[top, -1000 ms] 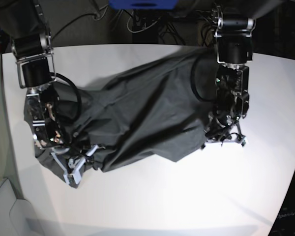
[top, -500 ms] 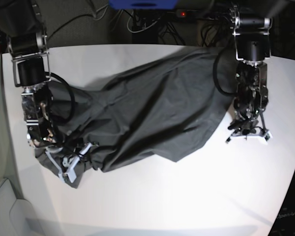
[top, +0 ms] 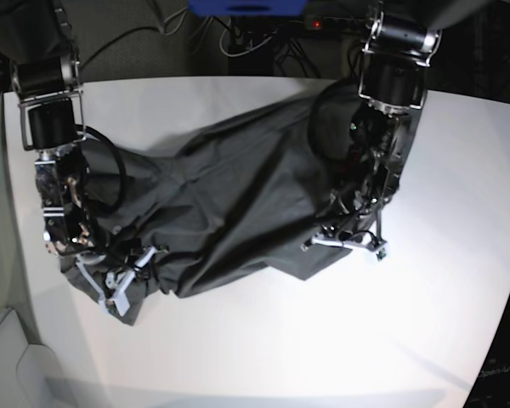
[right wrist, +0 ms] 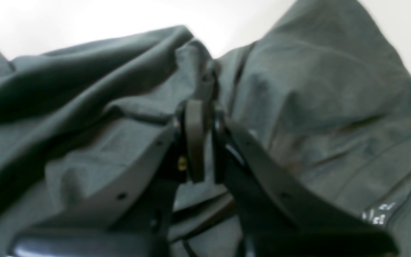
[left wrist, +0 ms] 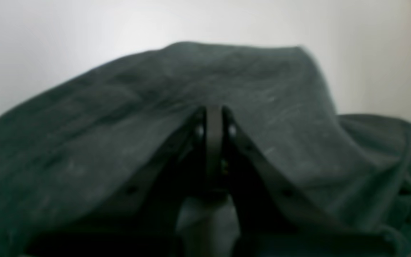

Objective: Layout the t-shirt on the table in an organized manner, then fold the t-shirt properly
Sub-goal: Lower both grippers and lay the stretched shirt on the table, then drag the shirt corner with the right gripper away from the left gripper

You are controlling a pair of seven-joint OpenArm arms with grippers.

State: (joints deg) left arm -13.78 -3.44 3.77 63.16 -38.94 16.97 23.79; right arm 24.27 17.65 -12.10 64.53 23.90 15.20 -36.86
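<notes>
Our left claw (top: 344, 245), black with pale finger links, has swung back in over the cloth: half a sec ago it sat out on bare white at about 3 o'clock, clear of the hem; now it's at roughly 4 o'clock from table centre, on the shirt's near-right edge. Its jaws are pressed together, and in the left wrist view the tips (left wrist: 213, 121) lie over a smooth, flat stretch of fabric, so we judge it has no grip on the shirt, tho the blur means we can't swear to it.

Right claw (top: 123, 285) hasn't budged a sec on: down at 8 o'clock, jaws nearly closed w/ a fold of cloth caught between them (right wrist: 200, 117).

Task thing: the dark charcoal-grey short-sleeved cotton t-shirt (top: 246, 191) is bunched in a diagonal band across the large matte white tabletop (top: 263, 340), running from 8 o'clock up to about 1 o'clock, wrinkled and doubled on itself. Small white print shows at a cloth edge in the right wrist view (right wrist: 378, 212), prob. the neck label.

What it means: w/ the right claw's end apparently held, we're set up to pull the shirt taut and spread it. Layout isn't done yet; folding hasn't begun.
</notes>
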